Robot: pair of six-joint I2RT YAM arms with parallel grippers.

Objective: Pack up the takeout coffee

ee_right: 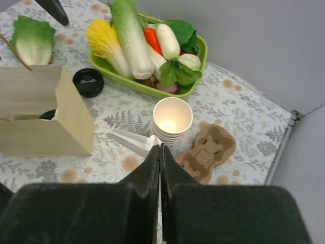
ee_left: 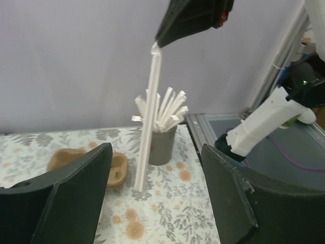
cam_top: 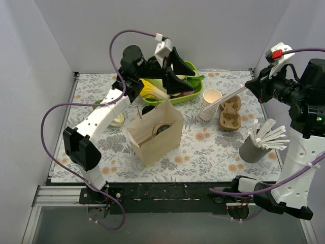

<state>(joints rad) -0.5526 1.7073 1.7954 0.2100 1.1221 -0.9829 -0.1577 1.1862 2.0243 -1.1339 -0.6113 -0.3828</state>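
Note:
The takeout coffee (cam_top: 162,129) stands inside the open brown paper bag (cam_top: 155,147). Only its black lid (ee_right: 48,115) shows over the bag's rim (ee_right: 30,94). My right gripper (cam_top: 249,86) is shut on a white paper-wrapped straw (cam_top: 229,96), held up in the air over the stack of cups. In the right wrist view the straw (ee_right: 129,142) sticks out past the shut right gripper (ee_right: 160,147). My left gripper (cam_top: 177,71) hovers open above the green basket, nothing between its fingers (ee_left: 76,183). In the left wrist view the straw (ee_left: 147,117) hangs from the right gripper (ee_left: 158,43).
A stack of lidless cream cups (cam_top: 210,104) and a brown cup carrier (cam_top: 229,114) stand right of the bag. A grey holder of straws (cam_top: 254,147) is at the front right. The green vegetable basket (cam_top: 195,92), a loose black lid (ee_right: 87,81) and a lettuce (ee_right: 33,38) lie behind.

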